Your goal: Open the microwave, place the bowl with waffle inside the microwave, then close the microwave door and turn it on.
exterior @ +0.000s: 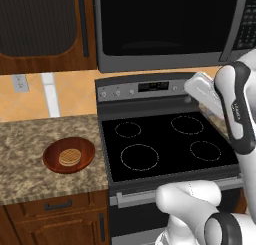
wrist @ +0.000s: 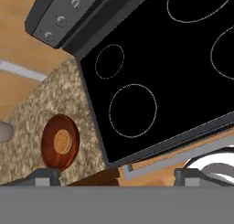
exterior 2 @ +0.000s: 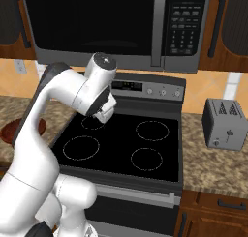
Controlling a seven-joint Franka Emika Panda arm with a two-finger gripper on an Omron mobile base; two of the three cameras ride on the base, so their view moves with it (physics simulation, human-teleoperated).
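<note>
The microwave [exterior: 165,29] hangs above the stove, and the microwave door [exterior 2: 97,23] is shut, its grey handle bar [exterior 2: 157,28] left of the button panel [exterior 2: 186,28]. The reddish-brown bowl [exterior: 68,155] sits on the granite counter left of the stove, with the tan waffle [exterior: 70,157] in it. In the hand view the bowl [wrist: 50,150] and waffle [wrist: 62,141] lie at the lower left. My gripper [wrist: 116,176] hovers above the stove's front left part, open, with nothing between its fingertips [wrist: 45,175]. It is to the right of the bowl, clear of it.
The black stove top [exterior: 165,144] with four burner rings fills the middle, its control panel [exterior: 145,87] at the back. A silver toaster [exterior 2: 224,125] stands on the right counter. Brown wooden cabinets [exterior: 40,24] flank the microwave. A wall outlet [exterior: 20,82] is at the left.
</note>
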